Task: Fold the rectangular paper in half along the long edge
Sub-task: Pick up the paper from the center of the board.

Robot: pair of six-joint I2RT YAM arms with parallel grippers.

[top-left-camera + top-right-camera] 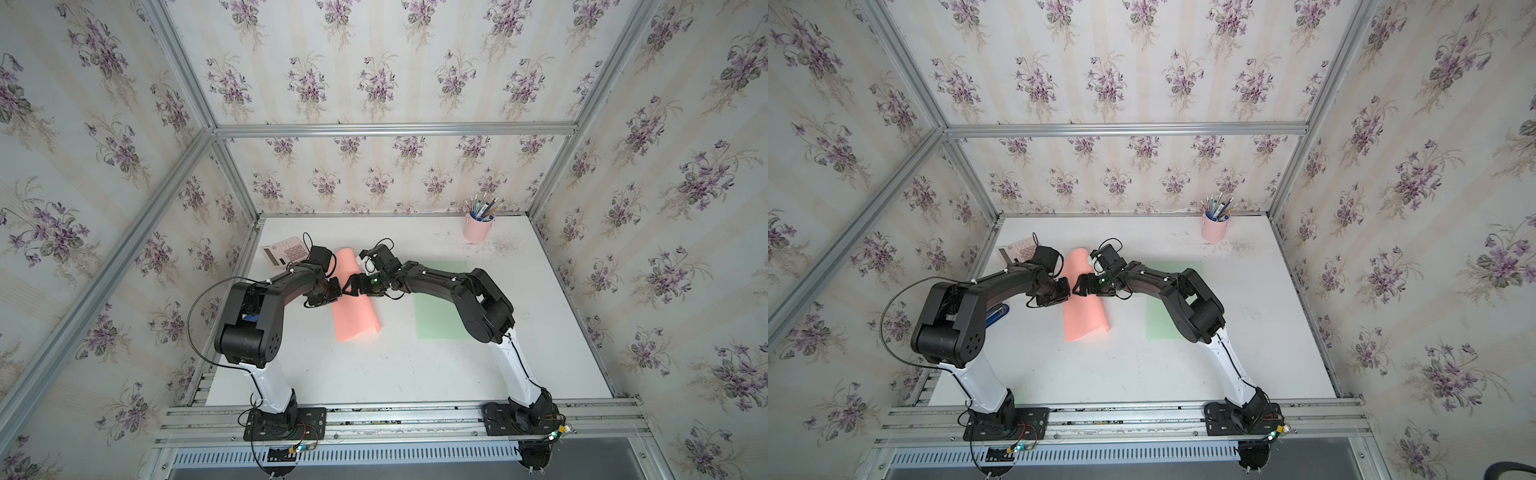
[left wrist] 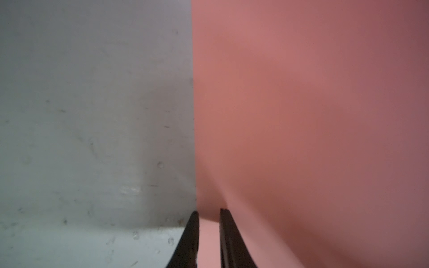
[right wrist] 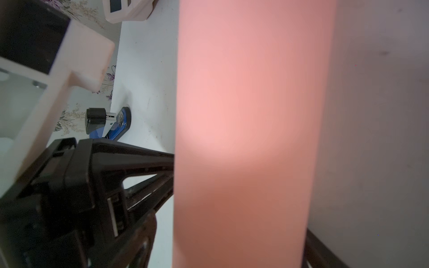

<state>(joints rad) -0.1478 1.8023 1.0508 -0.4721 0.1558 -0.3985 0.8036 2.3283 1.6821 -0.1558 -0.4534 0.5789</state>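
Paper (image 1: 355,316) curls; left gripper (image 2: 209,211) barely parted (left wrist view only; grip unclear); right gripper (image 1: 348,289) wide.

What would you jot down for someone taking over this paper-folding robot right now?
Left claw: slightly open at the pink paper's left long edge.
Right claw: open over the middle of the sheet, apparently gripping nothing.
Paper: on the white table, bent over into a loose rounded loop. Its right side is curved, not creased.
Done: the sheet is brought over roughly in half.
Left: press the curved side flat into a sharp crease, then let go.
The green paper lies flat beside it, partly under the right arm.
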